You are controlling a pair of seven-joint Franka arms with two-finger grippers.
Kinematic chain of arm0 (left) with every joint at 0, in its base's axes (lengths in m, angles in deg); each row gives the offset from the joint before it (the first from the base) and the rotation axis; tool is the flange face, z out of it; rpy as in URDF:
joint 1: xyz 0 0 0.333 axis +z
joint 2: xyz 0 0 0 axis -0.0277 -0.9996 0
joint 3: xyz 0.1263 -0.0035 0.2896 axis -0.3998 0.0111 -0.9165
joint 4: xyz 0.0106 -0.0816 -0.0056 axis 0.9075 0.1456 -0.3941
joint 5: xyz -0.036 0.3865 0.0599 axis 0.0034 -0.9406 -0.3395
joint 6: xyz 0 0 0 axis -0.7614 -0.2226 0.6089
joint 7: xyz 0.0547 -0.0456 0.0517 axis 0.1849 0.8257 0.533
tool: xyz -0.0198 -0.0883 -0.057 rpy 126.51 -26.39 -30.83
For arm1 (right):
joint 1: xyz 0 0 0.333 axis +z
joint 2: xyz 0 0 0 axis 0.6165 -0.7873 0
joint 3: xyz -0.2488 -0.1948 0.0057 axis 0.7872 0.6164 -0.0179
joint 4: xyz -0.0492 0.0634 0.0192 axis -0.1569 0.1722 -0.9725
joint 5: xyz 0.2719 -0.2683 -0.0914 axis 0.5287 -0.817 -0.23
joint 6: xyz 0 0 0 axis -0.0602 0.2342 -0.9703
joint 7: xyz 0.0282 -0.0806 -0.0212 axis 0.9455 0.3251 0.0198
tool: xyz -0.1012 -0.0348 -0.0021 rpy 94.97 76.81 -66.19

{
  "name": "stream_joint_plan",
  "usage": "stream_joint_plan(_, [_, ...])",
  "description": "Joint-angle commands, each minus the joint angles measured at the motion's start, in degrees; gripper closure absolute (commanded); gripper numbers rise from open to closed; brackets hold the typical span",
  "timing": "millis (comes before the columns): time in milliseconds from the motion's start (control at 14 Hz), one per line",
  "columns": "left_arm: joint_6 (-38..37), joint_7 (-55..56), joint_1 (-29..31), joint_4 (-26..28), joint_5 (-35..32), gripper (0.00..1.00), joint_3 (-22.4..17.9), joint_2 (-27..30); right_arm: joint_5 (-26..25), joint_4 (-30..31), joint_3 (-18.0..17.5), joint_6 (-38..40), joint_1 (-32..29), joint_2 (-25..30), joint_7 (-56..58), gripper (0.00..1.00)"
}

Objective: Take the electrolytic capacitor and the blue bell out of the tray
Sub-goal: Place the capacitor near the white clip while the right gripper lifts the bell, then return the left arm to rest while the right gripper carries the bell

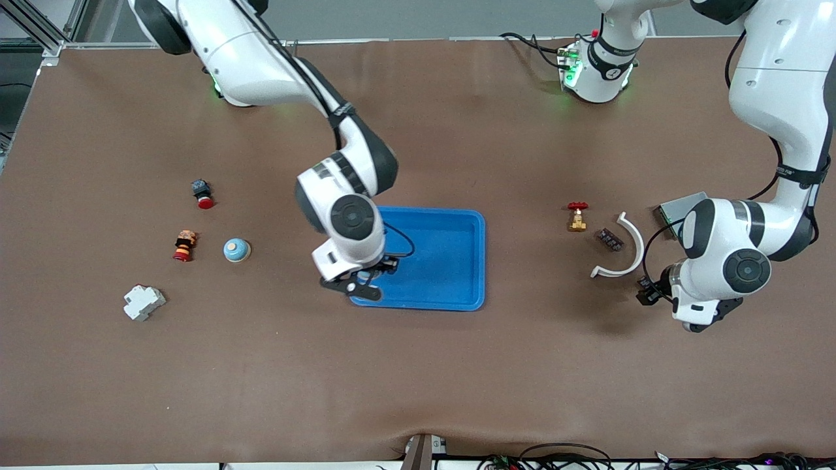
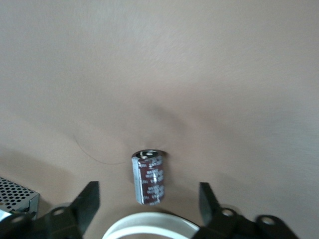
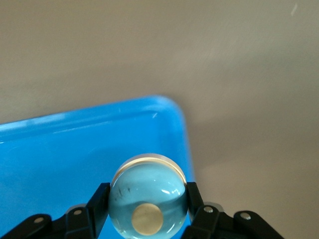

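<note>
A light-blue domed bell (image 3: 147, 196) sits between the fingers of my right gripper (image 3: 147, 193), which is shut on it. That gripper (image 1: 361, 282) hangs over the corner of the blue tray (image 1: 444, 261) nearest the front camera, toward the right arm's end. A dark maroon capacitor (image 2: 148, 178) with a silver top lies on its side between the spread fingers (image 2: 90, 199) of my left gripper (image 2: 148, 190) and touches neither. My left gripper (image 1: 648, 292) is low over the brown table beside the white curved piece (image 1: 630, 248), and it is open.
A red-handled valve (image 1: 577, 217) and a perforated metal box (image 1: 676, 207) lie near the left arm. Toward the right arm's end lie a second light-blue dome (image 1: 236, 250), two red buttons (image 1: 202, 194) (image 1: 185, 245) and a white block (image 1: 144, 302).
</note>
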Motion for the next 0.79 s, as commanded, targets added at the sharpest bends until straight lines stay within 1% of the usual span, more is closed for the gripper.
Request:
stream_joint_plan(0, [-4.3,-0.2,0.3,0.3,-0.2,0.00,1.9,5.4,0.9,2.6,-0.8,2.5,-5.6,4.1,12.4,1.00])
stream_joint_plan(143, [-7.2,-0.1,0.3,-0.9,-0.1,0.00,3.8,8.8,0.2,6.5,-0.7,1.8,-10.1,7.0,22.1,1.00])
stream_joint_plan(286, [-10.2,-0.3,0.5,-1.8,-0.1,0.00,4.7,12.4,-0.1,12.1,-0.6,-1.9,-13.3,9.8,29.3,1.00])
stream_joint_plan(357, [-11.1,-1.7,0.6,-2.1,-0.1,0.00,4.9,14.5,-0.7,15.7,-0.6,-5.3,-14.8,11.3,32.5,1.00])
stream_joint_plan(500, [-12.2,-8.8,0.8,-3.2,1.2,0.00,4.9,17.6,-1.4,22.2,-0.6,-12.1,-18.3,13.3,38.5,1.00])
stream_joint_plan(571, [-12.4,-11.0,1.7,-3.9,3.7,0.00,4.9,19.0,-1.4,25.0,-0.6,-15.2,-19.7,13.7,41.3,1.00])
stream_joint_plan(714, [-16.0,-13.4,2.4,-4.8,7.5,0.00,4.9,22.4,-1.5,30.2,-0.6,-21.9,-22.6,14.5,46.7,1.00])
